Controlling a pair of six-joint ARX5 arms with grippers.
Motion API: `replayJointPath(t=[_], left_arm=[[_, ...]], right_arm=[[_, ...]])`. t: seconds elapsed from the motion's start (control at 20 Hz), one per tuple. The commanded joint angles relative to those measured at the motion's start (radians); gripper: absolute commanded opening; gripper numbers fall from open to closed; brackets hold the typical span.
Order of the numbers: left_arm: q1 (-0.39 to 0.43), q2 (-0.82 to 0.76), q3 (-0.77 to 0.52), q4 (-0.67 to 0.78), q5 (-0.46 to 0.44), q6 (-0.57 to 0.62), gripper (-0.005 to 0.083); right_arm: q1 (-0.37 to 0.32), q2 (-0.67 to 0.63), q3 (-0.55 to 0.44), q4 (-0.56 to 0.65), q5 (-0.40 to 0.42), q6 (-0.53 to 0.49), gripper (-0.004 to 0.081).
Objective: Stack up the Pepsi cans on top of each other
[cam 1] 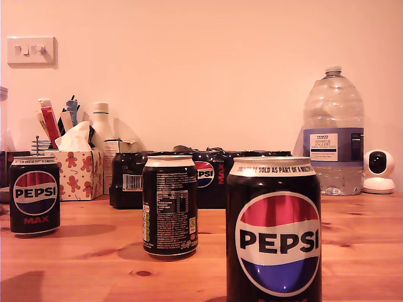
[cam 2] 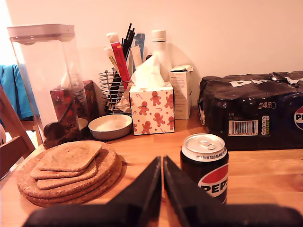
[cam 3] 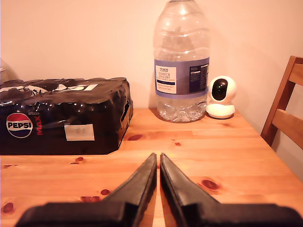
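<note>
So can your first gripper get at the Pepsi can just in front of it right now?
Probably yes: the Pepsi can stands upright just ahead of my first gripper, slightly to one side, nothing between them. The jaws are shut, so they must open first.

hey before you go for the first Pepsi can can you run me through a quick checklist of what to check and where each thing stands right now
1. All three Pepsi cans upright and apart on the table: ok. The near can, middle can and far can each stand alone; nothing is stacked yet.
2. My first gripper free: ok, jaws together, holding nothing.
3. My second gripper free: ok, jaws together, empty.
4. Jaws wide enough to take a can: not ok, both need opening first.
5. A can within my first gripper's line: ok, one can stands just beside its tips.
6. A can ahead of my second gripper: not ok, its view shows only the multipack, water bottle and small camera.
</note>
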Motion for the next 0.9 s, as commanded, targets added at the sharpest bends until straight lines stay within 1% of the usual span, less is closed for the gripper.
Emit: replayJointPath(t=[0.0, 0.4, 0.45, 0.5, 0.55, 0.6, 0.65, 0.7, 0.75, 0.85], left_arm=[[0.016, 0.062, -0.007, 0.023, 0.310, -0.045, -0.0020], [0.014, 0.062, -0.007, 0.032, 0.314, -0.047, -0.0020], [0.013, 0.062, -0.007, 0.045, 0.339, -0.065, -0.0019], [0.010, 0.062, -0.007, 0.061, 0.369, -0.073, -0.0019], [0.004, 0.062, -0.007, 0.074, 0.383, -0.096, -0.0019], [-0.003, 0.062, -0.006, 0.080, 0.389, -0.099, -0.0019], [-0.009, 0.062, -0.006, 0.089, 0.389, -0.117, -0.0019], [-0.015, 0.063, -0.001, 0.090, 0.388, -0.140, -0.0019], [-0.020, 0.064, 0.007, 0.089, 0.388, -0.146, -0.0019], [-0.033, 0.066, 0.032, 0.089, 0.377, -0.162, -0.0019]], right_arm=[[-0.032, -0.006, 0.038, -0.154, -0.047, -0.025, -0.0010], [-0.032, -0.006, 0.038, -0.143, -0.049, -0.024, -0.0011], [-0.032, -0.006, 0.038, -0.122, -0.066, -0.024, -0.0010], [-0.032, -0.006, 0.038, -0.093, -0.107, -0.006, -0.0010], [-0.027, -0.006, 0.038, -0.060, -0.139, 0.054, -0.0011], [-0.019, -0.006, 0.038, -0.033, -0.199, 0.097, -0.0011], [-0.010, -0.006, 0.040, -0.013, -0.241, 0.157, -0.0011], [0.002, -0.006, 0.042, 0.000, -0.264, 0.182, -0.0011], [0.015, -0.006, 0.046, 0.002, -0.280, 0.186, -0.0011], [0.047, -0.006, 0.057, -0.014, -0.288, 0.192, -0.0011]])
